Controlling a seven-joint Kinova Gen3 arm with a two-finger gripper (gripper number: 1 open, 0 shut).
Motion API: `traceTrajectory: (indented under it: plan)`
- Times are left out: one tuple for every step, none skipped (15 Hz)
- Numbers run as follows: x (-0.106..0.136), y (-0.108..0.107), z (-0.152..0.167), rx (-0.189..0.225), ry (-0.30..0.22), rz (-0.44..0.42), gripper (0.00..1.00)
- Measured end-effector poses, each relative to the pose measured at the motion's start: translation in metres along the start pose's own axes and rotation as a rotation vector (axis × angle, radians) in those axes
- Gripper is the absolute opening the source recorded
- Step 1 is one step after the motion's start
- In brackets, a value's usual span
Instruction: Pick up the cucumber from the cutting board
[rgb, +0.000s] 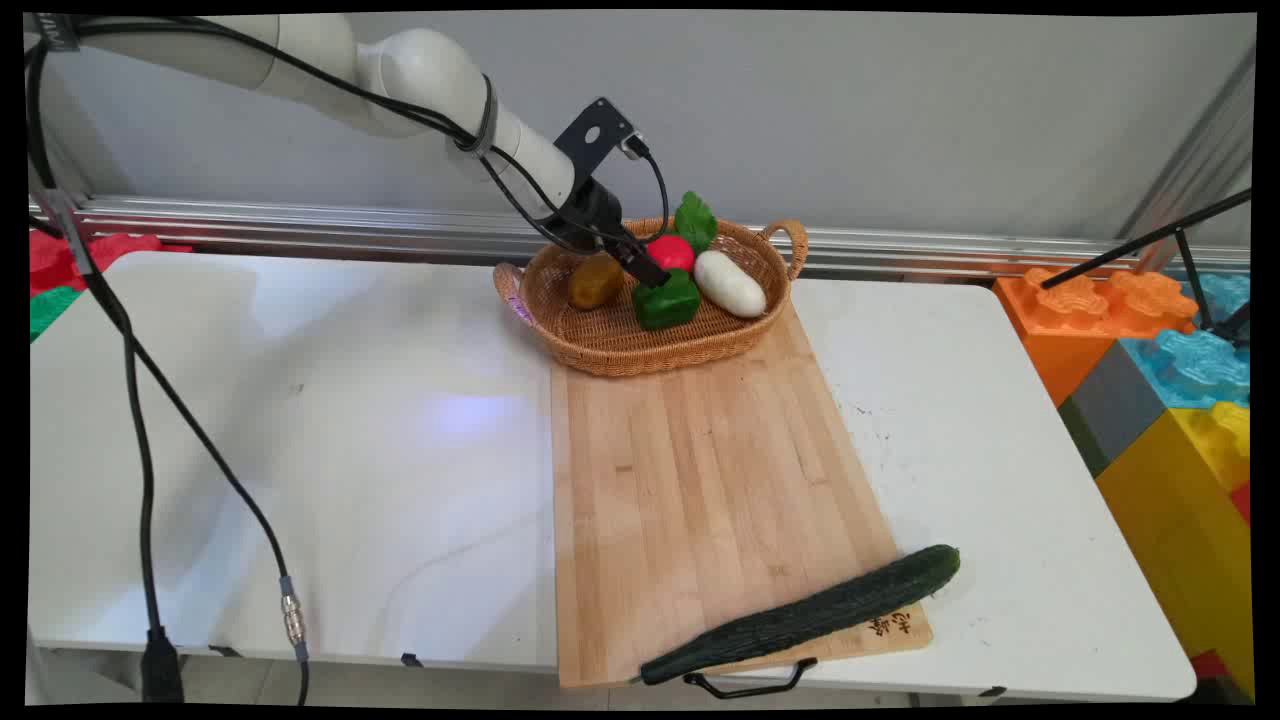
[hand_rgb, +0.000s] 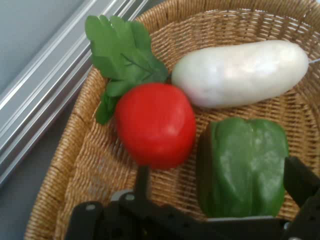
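While the gripper (hand_rgb: 220, 200) hangs low inside the basket (rgb: 610, 345), its fingers (hand_rgb: 142, 180) stand wide apart, one on each side of the green pepper (hand_rgb: 243, 167), holding nothing yet. The pepper looks smooth, light and hard, maybe slippery, so its flat sides seem the best place to squeeze. Just past the fingers sit a red tomato (hand_rgb: 156, 125), a white radish (hand_rgb: 240, 72) and a leaf (hand_rgb: 122, 50). Only the main view shows the brown potato (rgb: 596, 281), the cutting board (rgb: 700, 470) and the cucumber (rgb: 805, 615) on the tabletop (rgb: 300, 450).
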Motion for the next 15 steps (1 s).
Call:
traceTrajectory:
  plan:
    - [0.002, 0.004, -0.003, -0.006, 0.005, -0.005, 1.0]
    - [0.004, 0.009, -0.006, -0.014, 0.01, -0.01, 1.0]
    - [0.008, 0.017, -0.01, -0.029, 0.016, -0.016, 1.0]
    - [0.012, 0.028, -0.016, -0.046, 0.021, -0.022, 1.0]
    - [0.014, 0.035, -0.02, -0.057, 0.023, -0.027, 1.0]
    - [0.018, 0.047, -0.025, -0.077, 0.023, -0.033, 1.0]
    - [0.02, 0.055, -0.029, -0.09, 0.022, -0.04, 1.0]
    - [0.023, 0.066, -0.034, -0.108, 0.018, -0.048, 1.0]
    - [0.025, 0.076, -0.04, -0.126, 0.012, -0.057, 1.0]
    - [0.027, 0.089, -0.046, -0.148, 0.003, -0.068, 1.0]
    - [0.028, 0.098, -0.05, -0.163, -0.006, -0.076, 1.0]
    - [0.029, 0.109, -0.055, -0.182, -0.016, -0.086, 1.0]
    - [0.03, 0.123, -0.061, -0.21, -0.033, -0.1, 1.0]
    - [0.03, 0.139, -0.067, -0.241, -0.051, -0.115, 1.0]
    - [0.029, 0.151, -0.071, -0.264, -0.065, -0.126, 1.0]
